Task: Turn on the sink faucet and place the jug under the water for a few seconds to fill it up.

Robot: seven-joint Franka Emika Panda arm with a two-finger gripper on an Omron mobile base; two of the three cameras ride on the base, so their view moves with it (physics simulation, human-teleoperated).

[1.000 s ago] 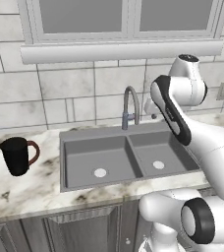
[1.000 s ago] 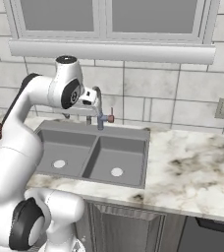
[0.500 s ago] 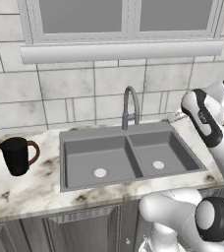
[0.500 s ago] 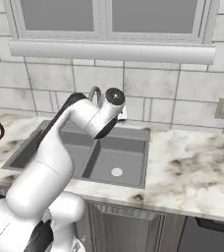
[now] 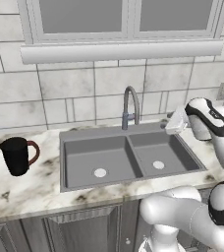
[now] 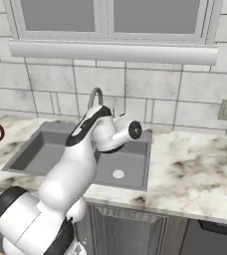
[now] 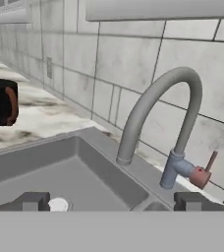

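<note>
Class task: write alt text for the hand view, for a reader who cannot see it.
A grey gooseneck sink faucet arches over the dark sink, a small side lever at its base. The black jug stands far off on the marble counter.

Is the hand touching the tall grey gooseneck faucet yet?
Apart. In the hand view, the hand's dark fingertips sit at the bottom edge, with open sink between them and the faucet beyond.

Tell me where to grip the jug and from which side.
Grip the jug across its black body from above or from the sink side. Its loop handle sticks out toward the sink, so set the tool's fingers clear of it. The jug stands upright, alone on the counter.
</note>
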